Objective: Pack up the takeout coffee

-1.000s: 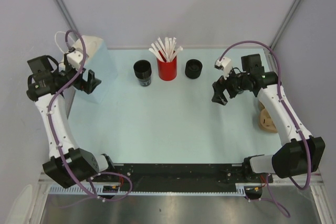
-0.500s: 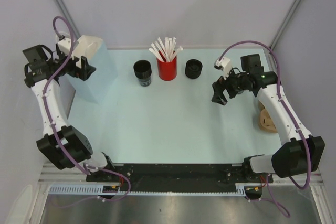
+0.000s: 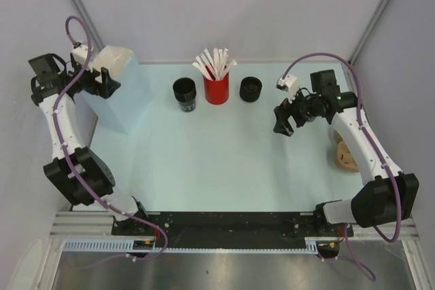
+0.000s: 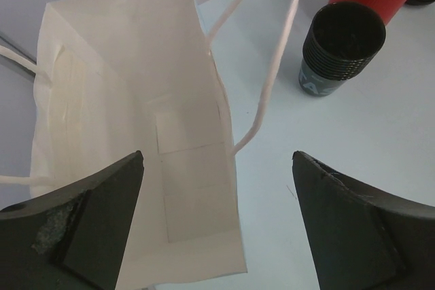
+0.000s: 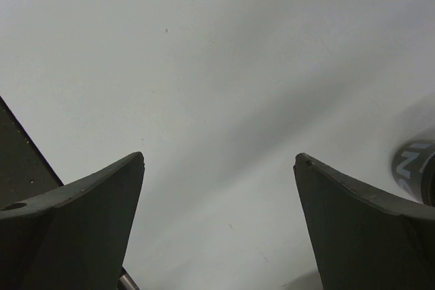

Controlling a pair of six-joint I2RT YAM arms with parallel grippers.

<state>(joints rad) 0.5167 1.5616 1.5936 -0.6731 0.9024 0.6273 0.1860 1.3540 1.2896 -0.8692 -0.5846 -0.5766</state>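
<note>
See both tools spread wide, holding nothing: left gripper [image 3: 107, 85] over the open white bag [image 3: 126, 103], right gripper [image 3: 285, 121] near the takeout coffee [image 3: 250, 89], at the far side of the table, just right of the red cup [image 3: 216, 89]. Close the left one on the bag's rim.

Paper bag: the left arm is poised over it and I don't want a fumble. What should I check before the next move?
1. Mouth of the paper bag open: ok.
2. The left end effector open and empty: ok.
3. The right end effector open and empty: ok.
4. Coffee packed: not ok. The black cup by the bag and the black cup beyond the red cup both stand outside it.
5. Which black cup is the coffee: cannot tell.
</note>
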